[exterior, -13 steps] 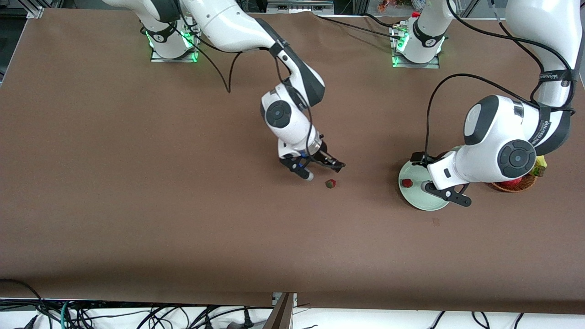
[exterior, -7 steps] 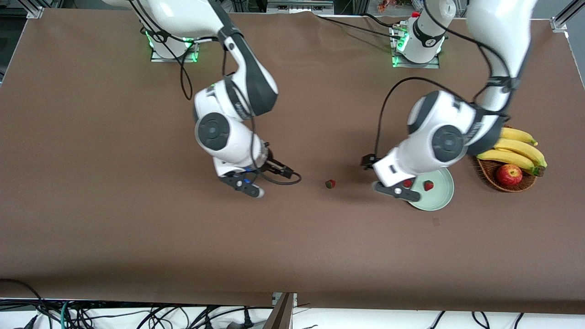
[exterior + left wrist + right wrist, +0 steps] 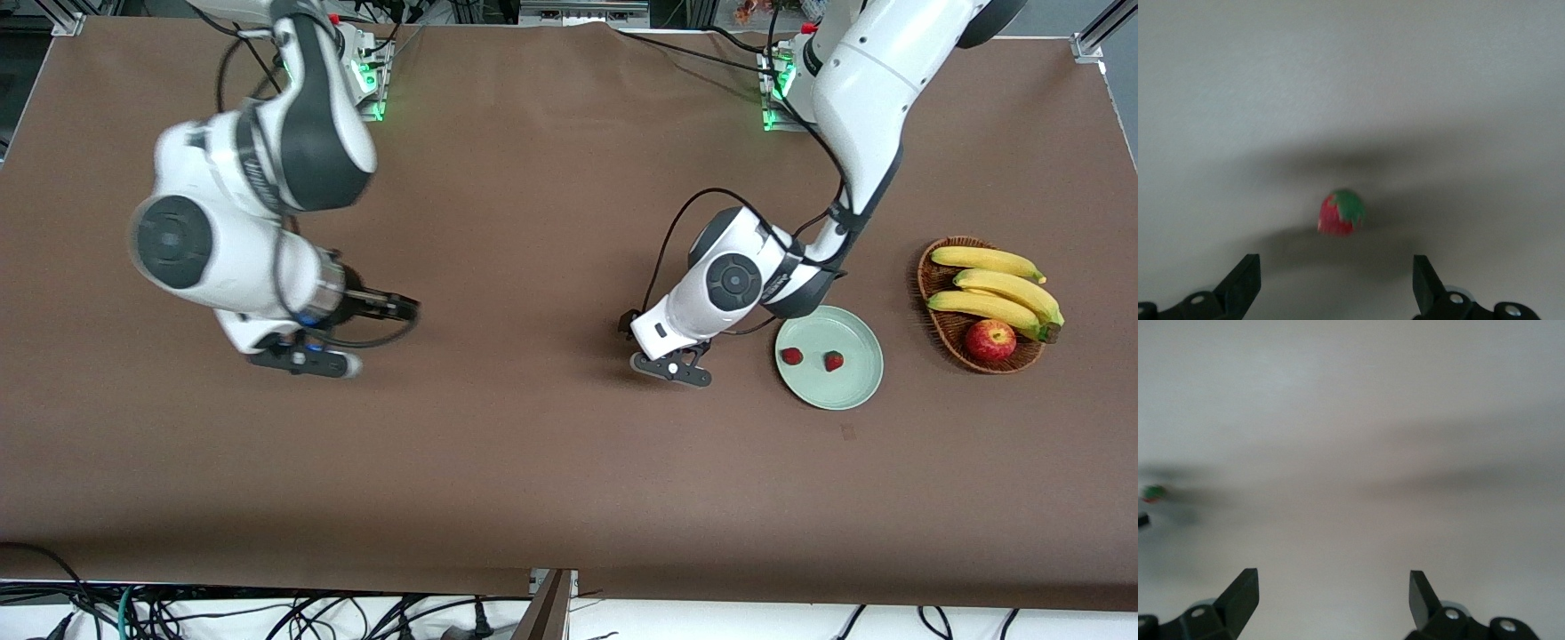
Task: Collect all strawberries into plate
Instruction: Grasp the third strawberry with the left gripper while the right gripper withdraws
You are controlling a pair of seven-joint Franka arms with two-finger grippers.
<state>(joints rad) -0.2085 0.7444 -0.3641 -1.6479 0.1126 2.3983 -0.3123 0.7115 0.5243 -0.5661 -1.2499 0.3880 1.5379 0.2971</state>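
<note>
The pale green plate (image 3: 849, 388) lies near the left arm's end and holds two strawberries (image 3: 790, 356) (image 3: 833, 361). My left gripper (image 3: 642, 348) hangs low over the table beside the plate, toward the right arm's end, and hides the third berry in the front view. In the left wrist view that third strawberry (image 3: 1341, 213) lies on the table just ahead of the open, empty left gripper (image 3: 1335, 268). My right gripper (image 3: 384, 336) is open and empty over bare table toward the right arm's end. It is also open in its own view (image 3: 1331, 581), which shows the strawberry (image 3: 1153, 492) far off.
A brown wicker basket (image 3: 932, 313) with bananas (image 3: 991, 283) and a red apple (image 3: 990, 340) stands beside the plate at the left arm's end of the brown table.
My left gripper has moved from over the plate to over the lone strawberry, and two berries still lie in the plate. My right arm has swung away toward its own end.
</note>
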